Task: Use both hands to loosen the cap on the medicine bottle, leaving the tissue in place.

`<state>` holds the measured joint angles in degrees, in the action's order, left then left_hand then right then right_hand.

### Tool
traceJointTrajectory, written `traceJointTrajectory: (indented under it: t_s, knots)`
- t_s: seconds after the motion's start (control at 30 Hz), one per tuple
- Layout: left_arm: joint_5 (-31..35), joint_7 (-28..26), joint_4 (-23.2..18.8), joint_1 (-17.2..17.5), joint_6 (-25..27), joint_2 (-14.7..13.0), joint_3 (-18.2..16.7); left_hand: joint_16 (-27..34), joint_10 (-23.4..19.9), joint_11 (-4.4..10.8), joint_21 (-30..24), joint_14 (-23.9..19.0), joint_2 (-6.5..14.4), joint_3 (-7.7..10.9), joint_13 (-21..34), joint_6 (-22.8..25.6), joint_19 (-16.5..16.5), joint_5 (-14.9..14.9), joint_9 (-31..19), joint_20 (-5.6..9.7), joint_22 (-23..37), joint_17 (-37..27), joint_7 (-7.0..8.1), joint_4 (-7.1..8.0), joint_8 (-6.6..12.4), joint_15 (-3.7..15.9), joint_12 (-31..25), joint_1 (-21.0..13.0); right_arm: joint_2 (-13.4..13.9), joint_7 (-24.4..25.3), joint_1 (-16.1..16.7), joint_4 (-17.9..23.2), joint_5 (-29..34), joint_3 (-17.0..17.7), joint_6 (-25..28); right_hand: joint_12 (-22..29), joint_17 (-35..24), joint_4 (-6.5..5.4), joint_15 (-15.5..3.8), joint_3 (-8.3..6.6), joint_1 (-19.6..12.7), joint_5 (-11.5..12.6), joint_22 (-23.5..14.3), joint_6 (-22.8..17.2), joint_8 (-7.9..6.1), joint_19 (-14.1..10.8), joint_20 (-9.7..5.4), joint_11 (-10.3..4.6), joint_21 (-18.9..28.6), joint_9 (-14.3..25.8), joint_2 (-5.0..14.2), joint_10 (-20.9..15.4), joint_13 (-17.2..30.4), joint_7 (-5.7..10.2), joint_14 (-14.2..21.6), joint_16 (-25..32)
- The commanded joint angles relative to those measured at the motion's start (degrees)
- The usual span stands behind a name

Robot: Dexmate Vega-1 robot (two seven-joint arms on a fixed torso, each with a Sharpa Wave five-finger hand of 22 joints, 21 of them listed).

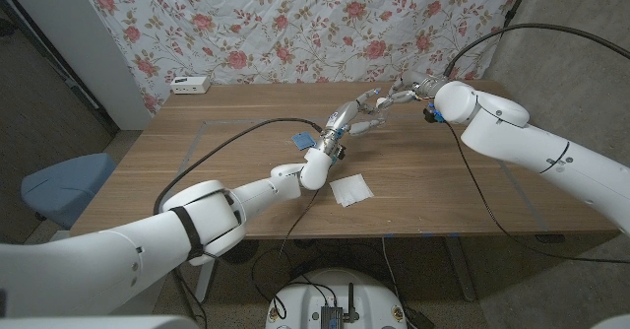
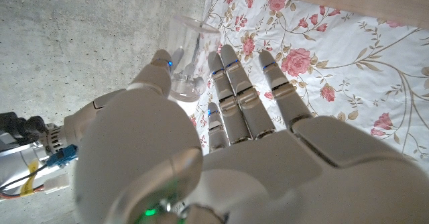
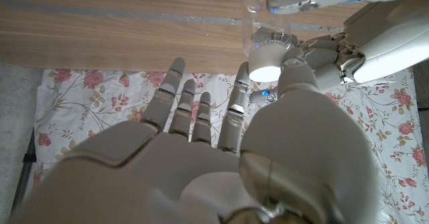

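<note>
Bare tabletop (image 1: 226, 166) lies open on the left. A black cable (image 1: 212, 157) crosses it; a white tissue (image 1: 351, 189) and a power strip (image 1: 190, 84) are the other obstacles.

One clear medicine bottle (image 3: 268, 23) with one white cap (image 3: 266, 62) is up between two robot hands, left (image 1: 352, 118) and right (image 1: 402, 97). One tissue (image 1: 351, 189) lies at the surface's (image 1: 236, 112) six o'clock, one blue piece (image 1: 302, 139) near centre, and one white box (image 1: 189, 84) at ten o'clock.

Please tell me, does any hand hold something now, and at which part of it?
The left hand grips the clear medicine bottle by its body. The right hand pinches the white cap.
</note>
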<state>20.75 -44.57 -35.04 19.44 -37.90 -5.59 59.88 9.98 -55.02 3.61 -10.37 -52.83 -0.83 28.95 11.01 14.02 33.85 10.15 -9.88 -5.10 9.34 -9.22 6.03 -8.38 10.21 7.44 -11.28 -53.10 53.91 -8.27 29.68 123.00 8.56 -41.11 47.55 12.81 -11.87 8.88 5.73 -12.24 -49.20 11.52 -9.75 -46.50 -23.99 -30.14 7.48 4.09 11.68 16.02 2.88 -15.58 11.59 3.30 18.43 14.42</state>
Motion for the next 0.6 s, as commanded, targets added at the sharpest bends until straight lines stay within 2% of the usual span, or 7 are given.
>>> traceJointTrajectory:
  t_s: [0.03,0.1,0.33,0.5,0.6]
  knots:
    - [0.72,0.89,-3.21,1.28,1.40,-1.28,-0.92,-0.10,-4.87,4.37,-0.21,-0.28,0.47,-0.01,0.18,0.56,0.03,0.25,-0.11,0.07,0.19,-0.05,-0.06,0.09,0.35,5.04,-0.32,-0.25,0.08,-0.40,0.23,0.84,0.76,-0.15,0.96,-0.03,-0.18,-0.07,-0.22,-0.37,-0.49,0.08,-0.22,-2.19,-0.13,-0.62,-0.03,0.06,0.47,0.10,0.21,-0.23,0.10,2.08,0.16,0.16]
    - [0.82,0.92,-3.53,1.45,1.55,-1.37,-1.10,-0.09,-4.94,4.94,-0.20,-0.32,0.50,0.02,0.18,0.50,-0.01,0.26,-0.11,0.05,0.19,-0.06,-0.08,0.06,0.32,5.06,-0.34,-0.32,0.07,-0.60,0.19,0.87,0.67,-0.15,1.17,-0.07,-0.21,-0.11,-0.23,-0.37,-0.47,0.05,-0.22,-1.91,-0.03,-0.58,-0.03,-0.05,0.42,0.07,0.25,-0.24,0.10,2.09,0.12,0.14]
    - [1.07,1.11,-4.54,1.99,2.07,-1.68,-1.64,-0.07,-4.88,4.76,-0.20,-0.38,0.52,0.03,0.19,0.47,-0.06,0.25,-0.11,0.04,0.19,-0.07,-0.06,-0.02,0.31,5.04,-0.32,-0.41,0.05,-0.94,0.26,0.85,0.25,-0.05,1.15,-0.38,-0.26,-0.22,-0.10,-0.35,-0.40,-0.03,-0.22,-0.88,0.36,-0.37,-0.10,0.01,0.24,-0.02,0.32,0.16,0.10,2.03,-0.12,0.01]
    - [1.17,1.19,-4.87,2.33,2.24,-1.75,-1.92,-0.06,-4.85,4.78,-0.19,-0.45,0.61,0.06,0.19,0.51,-0.14,0.25,-0.11,0.12,0.19,-0.07,-0.04,-0.02,0.32,5.04,-0.30,-0.43,0.22,-1.80,0.05,0.80,-0.47,0.08,0.90,-0.85,-0.37,-0.63,0.17,-0.15,0.28,-0.21,-0.23,2.98,1.99,0.35,0.07,0.26,-0.19,-0.32,0.39,0.70,0.11,1.69,-0.66,-0.32]
    - [1.18,1.17,-4.75,2.39,2.19,-1.67,-2.04,-0.05,-4.79,4.81,-0.19,-0.47,0.58,0.05,0.19,0.51,-0.14,0.24,-0.11,0.14,0.19,-0.08,-0.03,-0.06,0.33,5.05,-0.28,-0.47,0.40,-2.39,-0.17,0.79,-0.84,0.06,0.83,-1.23,-0.36,-1.03,0.93,0.26,1.28,-0.43,-0.25,5.41,3.14,0.81,0.33,0.82,-0.39,-0.57,0.13,1.47,0.14,0.96,-1.52,-0.81]
